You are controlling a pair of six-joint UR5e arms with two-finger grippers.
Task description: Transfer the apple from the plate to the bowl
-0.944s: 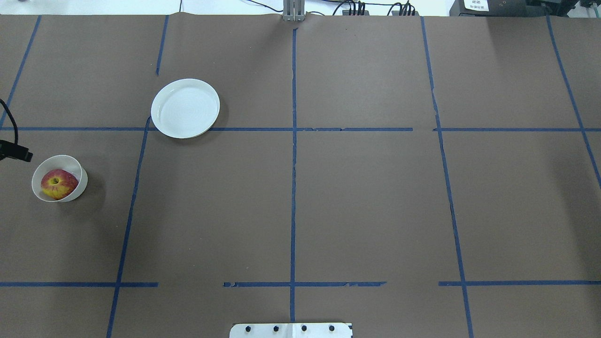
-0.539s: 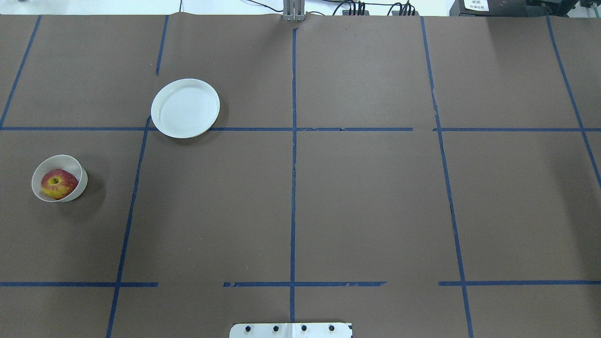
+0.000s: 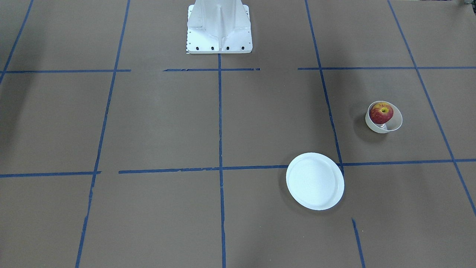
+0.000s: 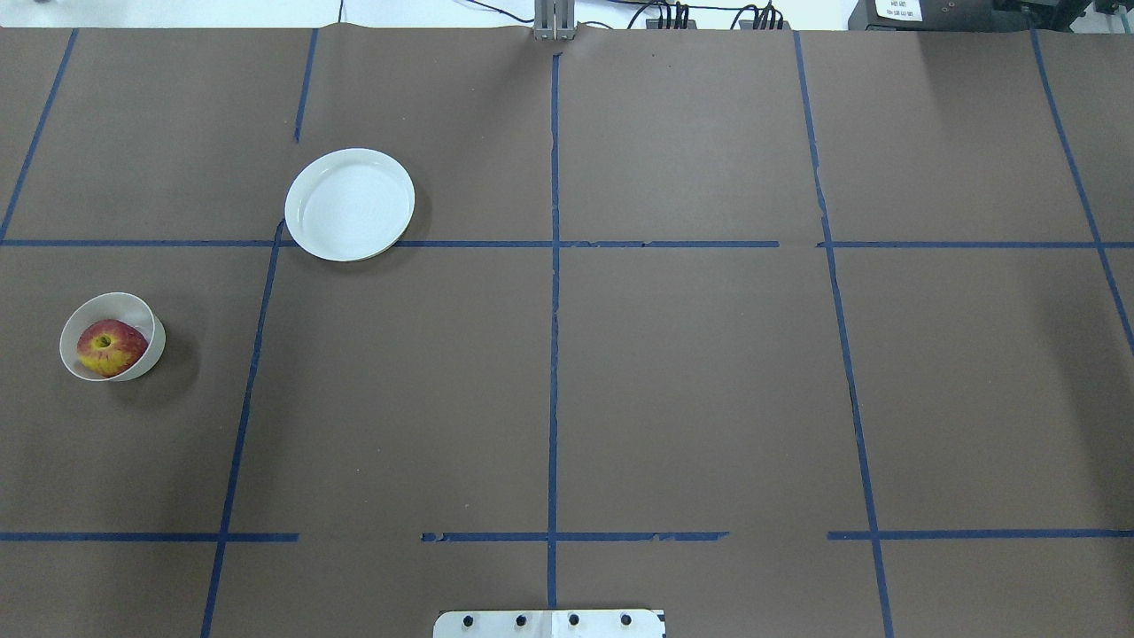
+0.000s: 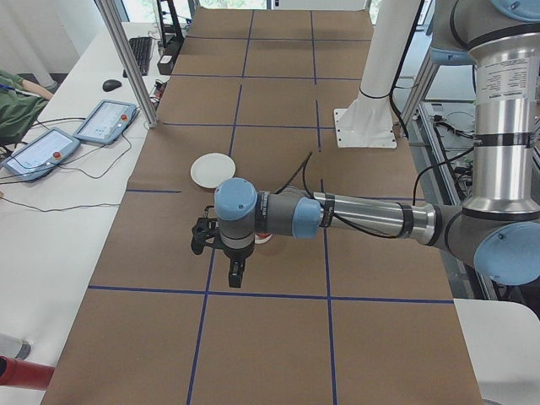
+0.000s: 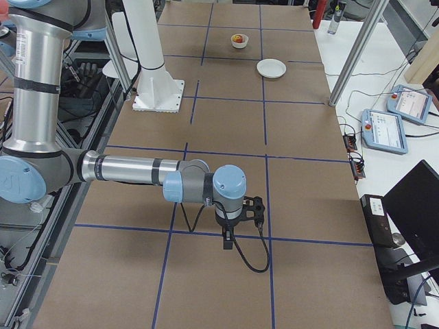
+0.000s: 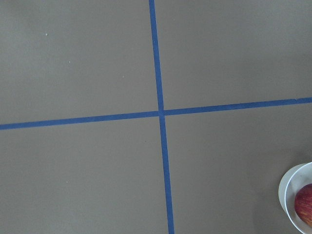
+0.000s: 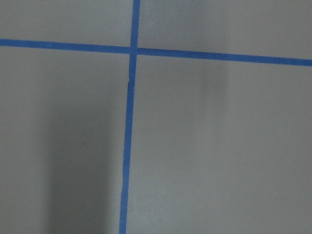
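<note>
no legible text, white label [image 4: 897, 9] on black device [image 4: 952, 14] unreadable

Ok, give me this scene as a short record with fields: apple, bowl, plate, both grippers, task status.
apple: in the bowl, stem dimple up
bowl: holds the apple, on robot's left side
plate: empty, apart from bowl
left gripper: near bowl, off the apple; state unclear
right gripper: far from bowl and plate; state unclear
task: looks done

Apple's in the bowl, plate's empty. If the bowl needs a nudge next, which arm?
Left. The bowl with the apple sits in the table's left half, and it shows at the left wrist view's edge. The right arm hangs over the opposite end, far from it.
</note>
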